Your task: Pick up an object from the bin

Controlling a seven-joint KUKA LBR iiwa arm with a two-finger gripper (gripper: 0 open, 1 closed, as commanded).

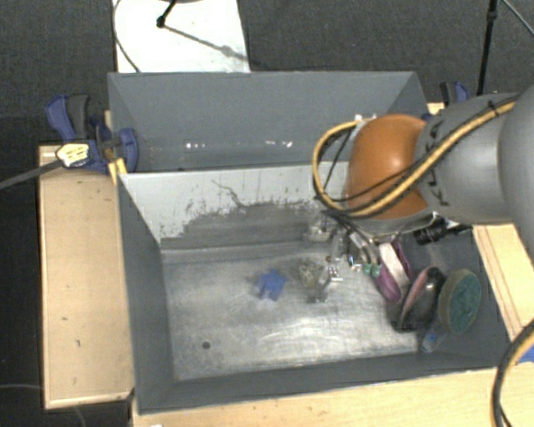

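Observation:
My gripper (327,268) hangs low over the middle of the bin floor, under the orange wrist cover. A small blue block (271,285) lies on the floor a short way to its left, apart from it. Just to its right, a pink and purple oblong thing (393,269) leans by the bin's right side. Below that sit a dark round thing (420,299) and a green disc (462,298). Whether anything is in the gripper is hidden.
A tiny blue piece (428,341) lies near the front right corner. The arm and its yellow-black cables cover the bin's back right part. Bare scuffed floor stretches across the left and front of the bin.

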